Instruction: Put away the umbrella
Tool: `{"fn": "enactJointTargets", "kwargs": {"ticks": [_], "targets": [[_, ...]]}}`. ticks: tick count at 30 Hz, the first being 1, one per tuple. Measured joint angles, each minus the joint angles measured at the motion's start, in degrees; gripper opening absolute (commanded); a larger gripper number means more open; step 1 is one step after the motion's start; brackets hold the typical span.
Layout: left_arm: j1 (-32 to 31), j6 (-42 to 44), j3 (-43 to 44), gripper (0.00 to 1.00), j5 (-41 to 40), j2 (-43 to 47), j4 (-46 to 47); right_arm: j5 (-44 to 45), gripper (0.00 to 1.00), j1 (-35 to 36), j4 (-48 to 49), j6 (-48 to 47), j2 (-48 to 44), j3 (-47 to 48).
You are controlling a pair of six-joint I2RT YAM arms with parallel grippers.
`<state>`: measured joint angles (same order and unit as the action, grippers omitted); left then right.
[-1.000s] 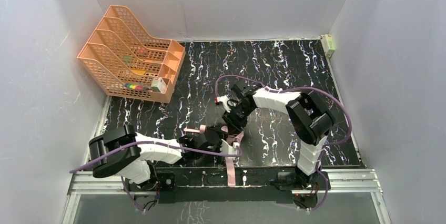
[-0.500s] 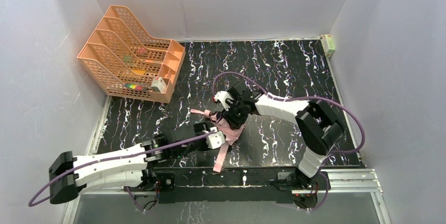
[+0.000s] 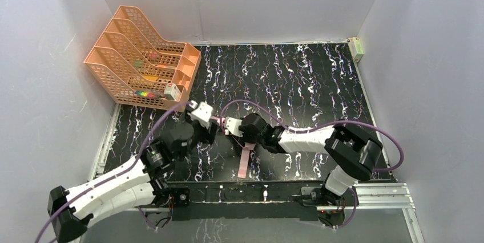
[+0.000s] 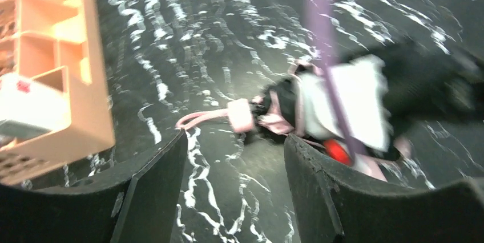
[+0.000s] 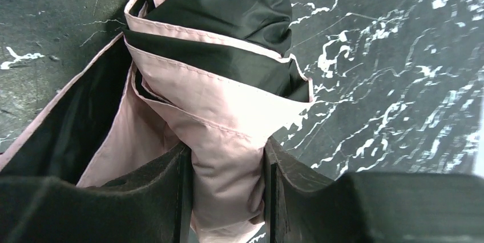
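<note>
The umbrella (image 5: 217, 100) is folded, with pale pink and black fabric bunched together. My right gripper (image 5: 227, 157) is shut on a pink fold of it. From above, the right gripper (image 3: 242, 139) is low over the black marbled table, and a pink strip of the umbrella (image 3: 244, 163) trails toward the front edge. The umbrella's small pale handle (image 4: 240, 115) and its loop (image 4: 197, 118) lie just beyond my left gripper (image 4: 235, 140). The left gripper is open, with only table between its fingers. From above, the left gripper (image 3: 209, 130) is just left of the right one.
An orange mesh file rack (image 3: 142, 60) stands at the back left, holding small items. Its corner (image 4: 57, 83) is close on the left of the left gripper. A purple cable (image 4: 328, 55) crosses in front of the right wrist. A small box (image 3: 357, 48) sits in the far right corner.
The left arm has swung from the front edge up toward the rack, and its jaws have widened off the umbrella. The right gripper has carried the umbrella toward the back.
</note>
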<state>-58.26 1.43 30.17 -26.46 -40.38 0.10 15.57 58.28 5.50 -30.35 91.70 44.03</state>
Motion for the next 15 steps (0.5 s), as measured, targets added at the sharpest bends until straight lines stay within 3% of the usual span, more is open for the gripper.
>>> {"fn": "enactJointTargets", "kwargs": {"ticks": [8,15], "targets": [[22.9,-9.4,5.4,0.7,11.0,-8.4,-0.5,12.6,0.0,6.9,10.6,-6.8,1.7,-5.4],[29.4,-3.7,12.0,0.73,29.1,-24.8,0.7,23.9,0.0,13.3,13.9,-10.0,6.1,-5.4]]}}
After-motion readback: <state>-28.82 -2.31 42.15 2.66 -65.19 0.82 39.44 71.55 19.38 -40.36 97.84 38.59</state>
